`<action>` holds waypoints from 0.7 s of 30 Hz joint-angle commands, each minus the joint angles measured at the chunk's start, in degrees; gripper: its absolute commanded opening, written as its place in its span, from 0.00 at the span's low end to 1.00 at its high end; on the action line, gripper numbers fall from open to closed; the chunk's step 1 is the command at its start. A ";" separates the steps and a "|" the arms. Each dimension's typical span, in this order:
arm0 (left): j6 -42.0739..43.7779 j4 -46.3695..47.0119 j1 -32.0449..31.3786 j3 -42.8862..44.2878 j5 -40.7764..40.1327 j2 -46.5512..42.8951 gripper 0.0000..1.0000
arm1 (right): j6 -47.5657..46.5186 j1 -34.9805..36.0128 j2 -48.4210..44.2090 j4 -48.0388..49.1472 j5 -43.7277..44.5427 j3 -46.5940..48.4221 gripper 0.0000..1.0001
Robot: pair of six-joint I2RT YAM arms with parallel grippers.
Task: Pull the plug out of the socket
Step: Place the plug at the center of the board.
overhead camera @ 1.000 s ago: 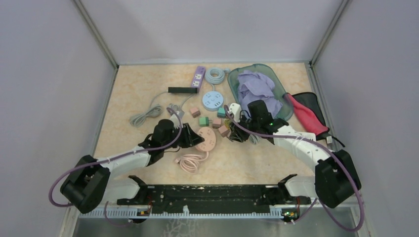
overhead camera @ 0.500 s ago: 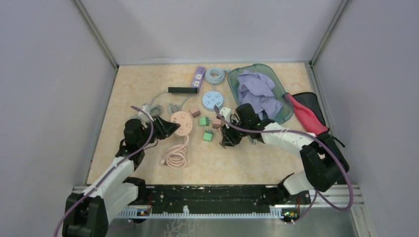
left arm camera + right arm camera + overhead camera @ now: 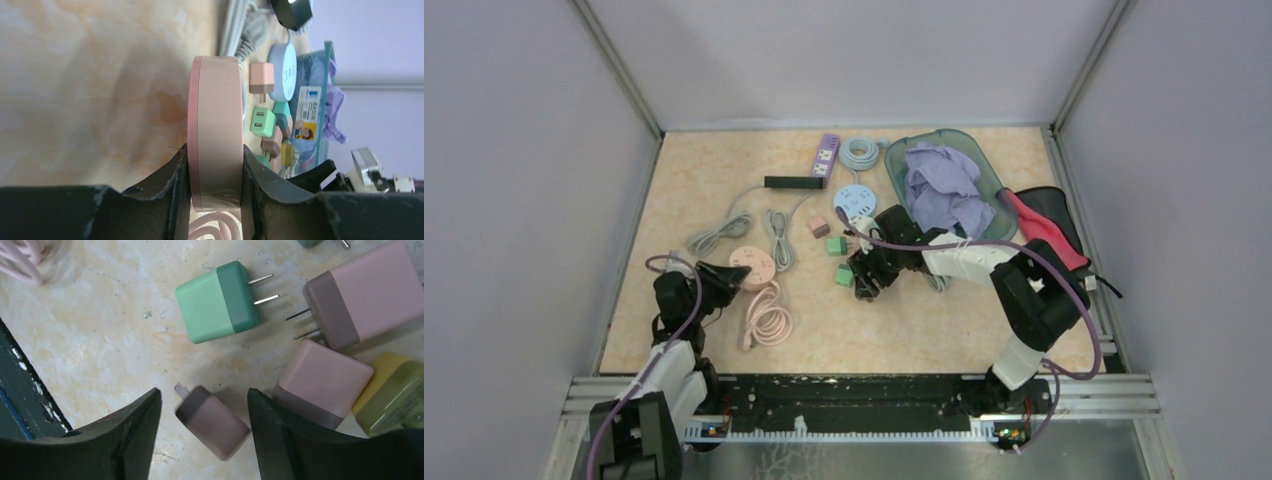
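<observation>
**Letting go of the plug.** The right gripper [image 3: 204, 399] stands partly open and holds nothing. The plug [image 3: 212, 422], mauve and blurred, lies loose in the gap between its fingers, on or just above the table [image 3: 100, 325]. The gripper is best lifted straight up, jaws wide, clear of the neighbouring chargers [image 3: 217, 302]. The socket [image 3: 215, 125] is well apart, clamped edgewise in the left gripper [image 3: 215, 167].

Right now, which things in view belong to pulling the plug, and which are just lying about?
Job: pink round socket, clamped in the left gripper; mauve plug, free of the socket, below the open right gripper.

Lying about: green plug, purple power strip, blue round socket, basket, grey cable.
</observation>
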 commanded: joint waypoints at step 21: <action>-1.08 -39.44 2.41 15.58 -20.03 -7.62 1.00 | -21.16 -12.52 -20.58 -14.59 -20.83 4.61 0.68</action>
